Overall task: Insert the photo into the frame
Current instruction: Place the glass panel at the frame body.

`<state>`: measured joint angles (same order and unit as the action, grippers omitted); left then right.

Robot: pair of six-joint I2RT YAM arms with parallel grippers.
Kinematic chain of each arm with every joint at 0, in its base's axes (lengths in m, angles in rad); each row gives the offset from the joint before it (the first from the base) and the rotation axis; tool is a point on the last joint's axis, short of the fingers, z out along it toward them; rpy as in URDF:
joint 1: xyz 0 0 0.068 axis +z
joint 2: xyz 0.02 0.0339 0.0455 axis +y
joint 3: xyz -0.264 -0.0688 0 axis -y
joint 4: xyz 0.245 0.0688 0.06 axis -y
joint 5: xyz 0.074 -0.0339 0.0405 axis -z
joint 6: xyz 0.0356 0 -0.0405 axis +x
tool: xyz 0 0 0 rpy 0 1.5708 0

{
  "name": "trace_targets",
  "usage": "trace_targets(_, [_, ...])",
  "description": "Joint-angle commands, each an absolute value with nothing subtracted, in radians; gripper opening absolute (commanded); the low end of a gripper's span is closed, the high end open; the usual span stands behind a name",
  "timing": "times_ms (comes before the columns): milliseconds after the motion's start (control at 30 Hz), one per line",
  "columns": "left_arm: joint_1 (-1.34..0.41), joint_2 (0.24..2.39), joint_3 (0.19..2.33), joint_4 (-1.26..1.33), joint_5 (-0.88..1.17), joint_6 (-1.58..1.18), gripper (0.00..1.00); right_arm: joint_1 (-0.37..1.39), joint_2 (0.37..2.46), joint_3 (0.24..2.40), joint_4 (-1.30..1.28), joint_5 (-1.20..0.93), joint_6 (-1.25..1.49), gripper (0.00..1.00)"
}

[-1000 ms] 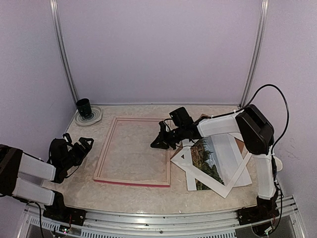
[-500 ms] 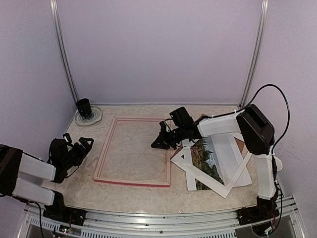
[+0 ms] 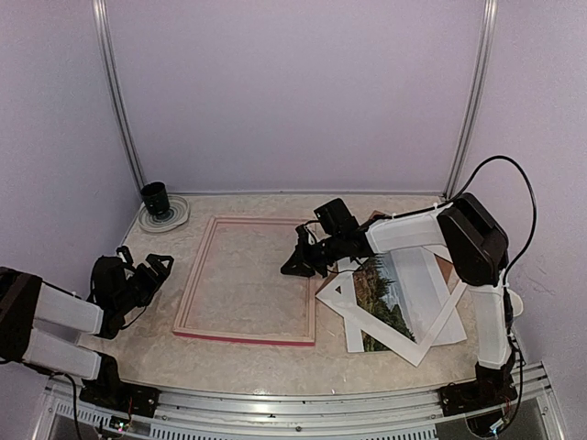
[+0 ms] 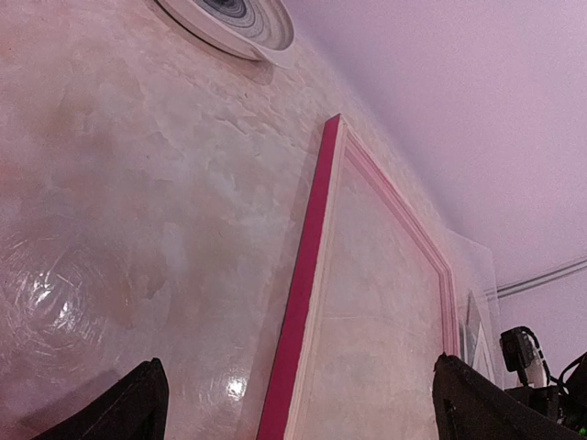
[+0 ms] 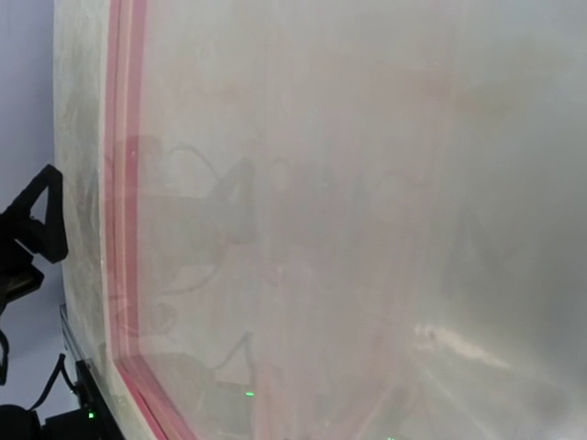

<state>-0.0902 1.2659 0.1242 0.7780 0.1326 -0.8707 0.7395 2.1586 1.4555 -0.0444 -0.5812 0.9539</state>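
The frame lies flat on the table with its pale back up and pink-red edges; its left rail shows in the left wrist view. The photo lies to its right, partly under a white mat border. My right gripper hangs low over the frame's right rail. Its wrist view is filled by a glossy clear pane with reflections and the frame's pink rail, and its fingers are hidden there. My left gripper is open and empty left of the frame, with dark fingertips wide apart.
A black cup on a white saucer stands at the back left; the saucer shows in the left wrist view. A brown backing board lies under the mat at the right. The enclosure walls close in on both sides.
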Motion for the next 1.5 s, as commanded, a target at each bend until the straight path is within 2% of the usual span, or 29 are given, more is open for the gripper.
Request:
trace_targets(0, [-0.084,1.272,0.146,0.811,0.145,-0.870,0.99,0.750,2.116,1.449,-0.059,-0.576,0.931,0.00])
trace_targets(1467, [-0.083,1.269,0.144,0.811,0.143,-0.872,0.99,0.745,2.117,1.448,-0.087,-0.569,0.917,0.00])
